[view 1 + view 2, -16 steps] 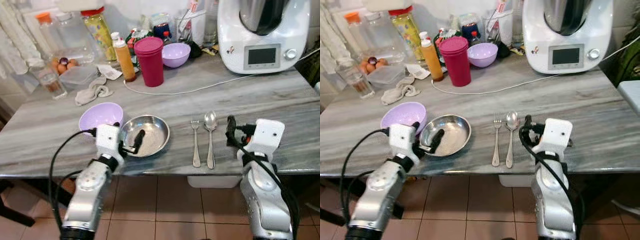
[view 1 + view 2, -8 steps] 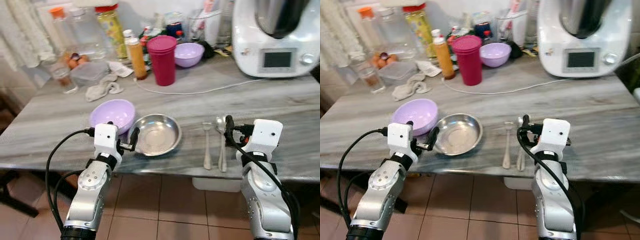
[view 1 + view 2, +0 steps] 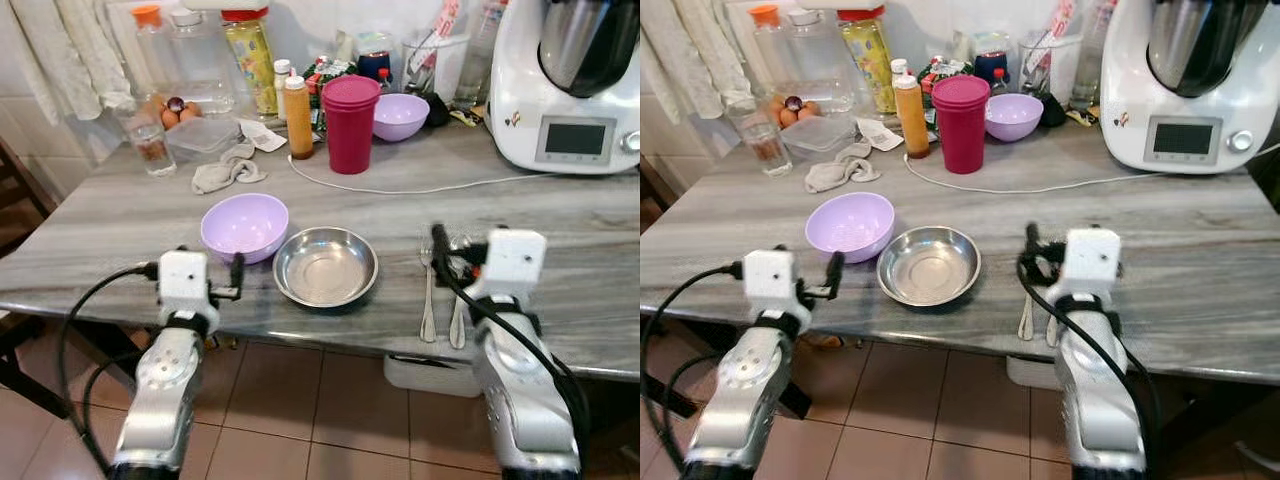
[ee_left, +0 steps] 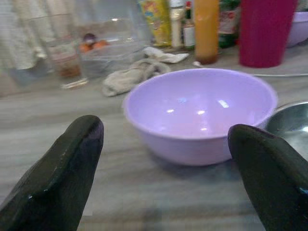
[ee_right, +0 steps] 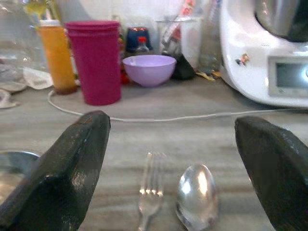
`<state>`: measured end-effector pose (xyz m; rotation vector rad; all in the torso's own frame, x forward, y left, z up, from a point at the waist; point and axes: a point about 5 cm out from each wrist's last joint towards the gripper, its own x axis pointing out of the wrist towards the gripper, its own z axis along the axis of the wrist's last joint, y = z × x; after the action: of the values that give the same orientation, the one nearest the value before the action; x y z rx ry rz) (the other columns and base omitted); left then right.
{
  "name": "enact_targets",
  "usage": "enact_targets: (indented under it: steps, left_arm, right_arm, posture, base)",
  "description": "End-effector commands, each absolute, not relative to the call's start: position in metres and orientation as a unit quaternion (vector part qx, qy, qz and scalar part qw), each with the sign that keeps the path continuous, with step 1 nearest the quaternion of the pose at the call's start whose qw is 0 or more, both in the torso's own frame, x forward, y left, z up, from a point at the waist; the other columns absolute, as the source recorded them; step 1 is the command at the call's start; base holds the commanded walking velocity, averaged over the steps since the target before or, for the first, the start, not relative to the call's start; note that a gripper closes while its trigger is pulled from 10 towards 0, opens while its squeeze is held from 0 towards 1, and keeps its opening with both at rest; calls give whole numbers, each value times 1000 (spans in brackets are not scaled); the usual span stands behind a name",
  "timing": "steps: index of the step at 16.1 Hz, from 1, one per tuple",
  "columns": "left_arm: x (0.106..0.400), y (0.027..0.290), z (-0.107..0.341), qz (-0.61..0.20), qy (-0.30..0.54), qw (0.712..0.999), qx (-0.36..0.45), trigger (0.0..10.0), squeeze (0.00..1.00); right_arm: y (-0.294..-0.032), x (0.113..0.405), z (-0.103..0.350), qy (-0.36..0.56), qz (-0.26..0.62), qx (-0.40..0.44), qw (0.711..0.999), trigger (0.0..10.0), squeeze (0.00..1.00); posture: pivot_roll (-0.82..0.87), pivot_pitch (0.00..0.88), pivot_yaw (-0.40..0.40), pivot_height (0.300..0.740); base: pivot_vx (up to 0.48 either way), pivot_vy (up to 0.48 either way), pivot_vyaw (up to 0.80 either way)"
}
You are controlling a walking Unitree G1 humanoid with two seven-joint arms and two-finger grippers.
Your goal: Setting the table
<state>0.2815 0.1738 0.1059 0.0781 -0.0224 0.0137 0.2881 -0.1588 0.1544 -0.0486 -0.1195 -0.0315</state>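
Note:
A lilac bowl (image 3: 245,224) stands near the table's front edge with a shallow steel dish (image 3: 325,266) touching its right side. Right of the dish, a fork (image 3: 428,300) and a spoon (image 3: 458,318) lie side by side. My left gripper (image 3: 211,264) hovers open at the front edge, facing the lilac bowl (image 4: 199,113), which sits between its fingers (image 4: 62,173) in the left wrist view. My right gripper (image 3: 468,241) is open just above the fork (image 5: 150,187) and spoon (image 5: 197,195), holding nothing.
At the back stand a magenta tumbler (image 3: 351,122), a second lilac bowl (image 3: 401,116), an orange bottle (image 3: 298,118), a glass (image 3: 150,148), a box of eggs (image 3: 200,135) and a white kitchen machine (image 3: 575,80). A white cable (image 3: 400,189) and a crumpled cloth (image 3: 228,172) lie mid-table.
The camera has shifted. My left gripper has drawn back out of the steel dish to the front edge, before the lilac bowl. The right gripper has moved from right of the spoon to over the fork and spoon.

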Motion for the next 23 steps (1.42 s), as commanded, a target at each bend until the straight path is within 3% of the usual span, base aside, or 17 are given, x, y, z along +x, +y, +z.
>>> enact_targets:
  steps: [1,8,14,23]
  left_arm:
    - [277,187,110,36,-23,997,57,10000,0]
    - [262,201,102,64,-10,995,76,10000,0]
    - [267,199,102,58,-2,995,77,10000,0]
    - [274,193,101,36,5,996,79,10000,0]
  right_arm:
    - [-153,293,157,-65,1,-22,998,10000,0]
    - [-151,293,152,-60,6,-18,998,10000,0]
    - [-156,291,150,-57,-4,-18,998,10000,0]
    - [-160,288,151,-63,-18,-8,998,10000,0]
  posture:
    - [-217,0,49,740]
    - [-201,0,44,740]
    - [-216,0,55,740]
    - [-251,0,77,740]
  base:
    - [0,0,0]
    - [0,0,0]
    - [0,0,-264]
    - [-296,0,0]
